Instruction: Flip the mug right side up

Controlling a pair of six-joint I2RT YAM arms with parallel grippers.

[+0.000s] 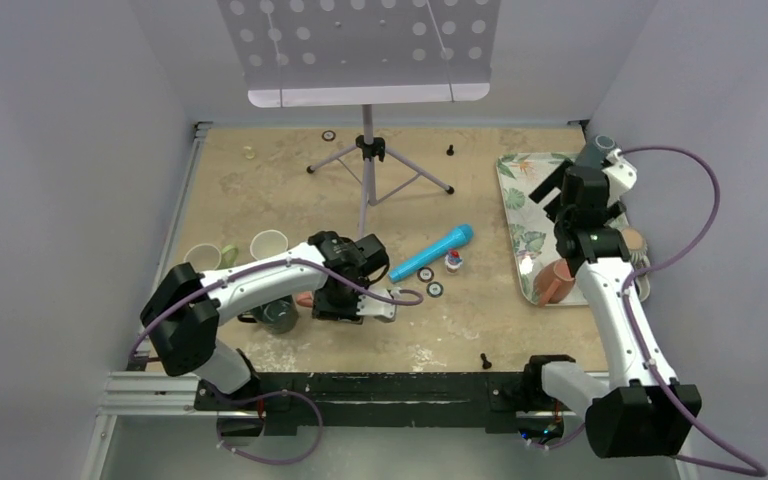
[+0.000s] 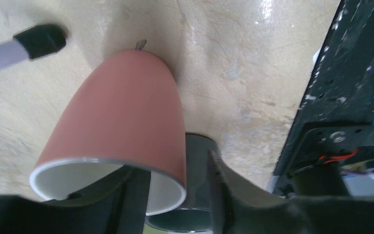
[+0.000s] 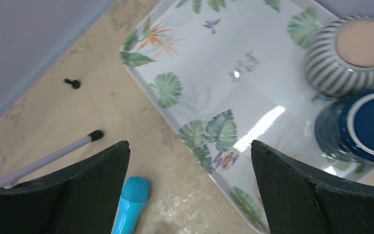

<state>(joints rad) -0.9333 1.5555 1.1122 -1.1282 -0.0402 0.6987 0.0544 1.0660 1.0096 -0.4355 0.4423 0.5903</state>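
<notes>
L pincer (image 2: 174, 171) opening at the pink mug's (image 2: 121, 112) rim, one finger inside, one outside. Mug tilted, mouth toward the camera, lower left-centre of the top view. Grey cup (image 2: 197, 195) right beside the rim. Stand foot (image 2: 40, 39) upper left on the bench (image 2: 233, 58). R pincer (image 3: 190, 146) released, over tray (image 3: 233, 97) w/ striped cup (image 3: 350, 53) and blue cup (image 3: 365, 124). Tray lettering unreadable.

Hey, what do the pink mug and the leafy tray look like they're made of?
Terracotta-pink mug: likely ceramic, matte pink outside, glossy white glaze inside, with a thin rim. Leaf-print rectangular tray: probably melamine or plastic, glossy, since a bright light streak reflects off its printed surface.
</notes>
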